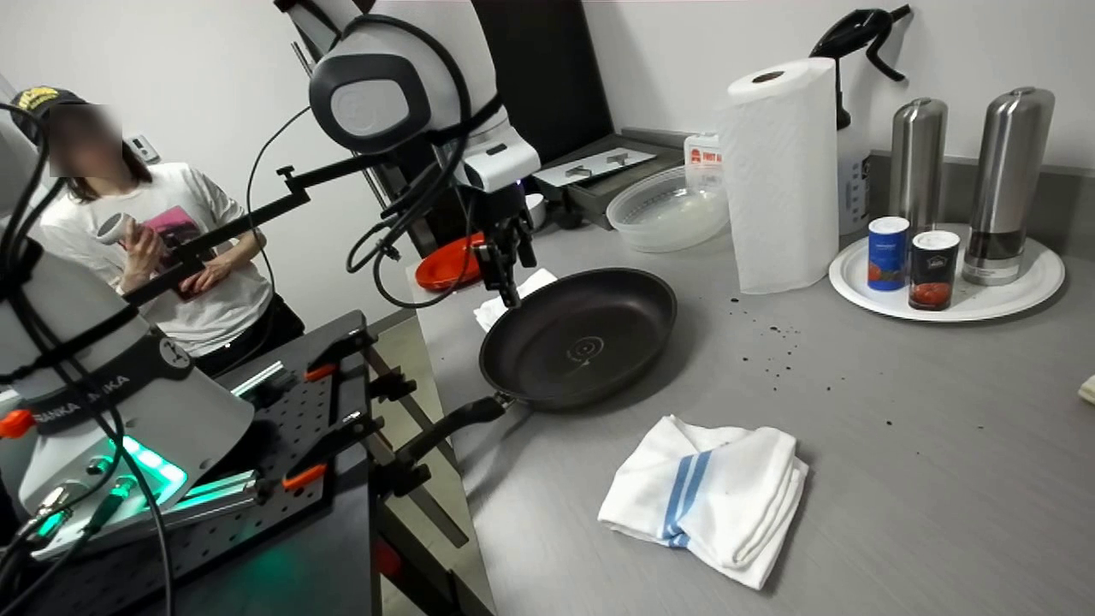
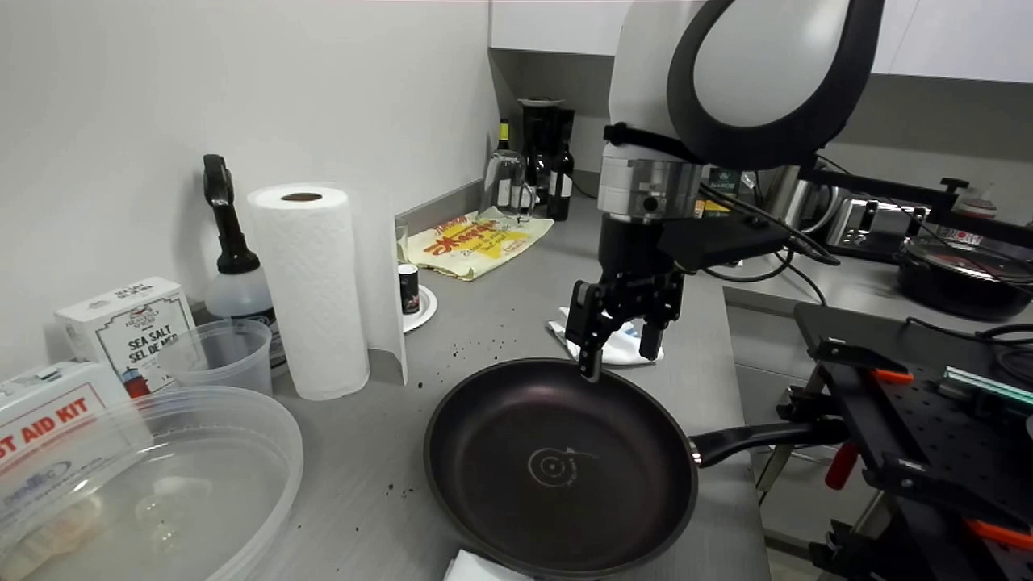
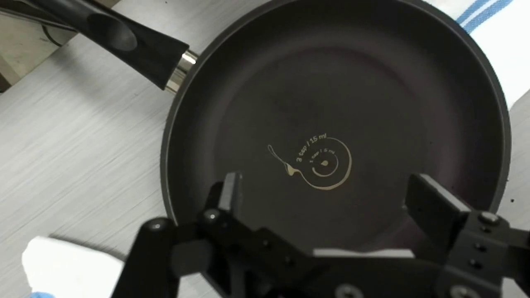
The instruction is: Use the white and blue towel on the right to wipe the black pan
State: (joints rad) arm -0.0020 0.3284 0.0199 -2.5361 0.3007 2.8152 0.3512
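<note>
The black pan (image 1: pixel 590 359) sits on the grey counter in both exterior views, also here (image 2: pixel 557 484), and fills the middle of the wrist view (image 3: pixel 323 103). A folded white towel with blue stripes (image 1: pixel 744 488) lies apart from the pan. It is partly hidden behind my gripper in an exterior view (image 2: pixel 621 347) and shows at the wrist view's lower left (image 3: pixel 70 269). Another white, blue-striped towel (image 3: pixel 492 37) (image 1: pixel 492 315) lies at the pan's opposite rim, partly hidden by the pan. My gripper (image 1: pixel 520 282) is open and empty above the pan, fingers pointing down (image 3: pixel 325 182).
A paper towel roll (image 1: pixel 783 188) stands beyond the pan. A white plate (image 1: pixel 843 269) holds shakers and metal mills. A clear plastic tub (image 1: pixel 667 218) and a red plate (image 1: pixel 449 263) are nearby. Dark crumbs (image 1: pixel 774 359) lie on the counter. The pan handle (image 2: pixel 759 440) overhangs the counter edge.
</note>
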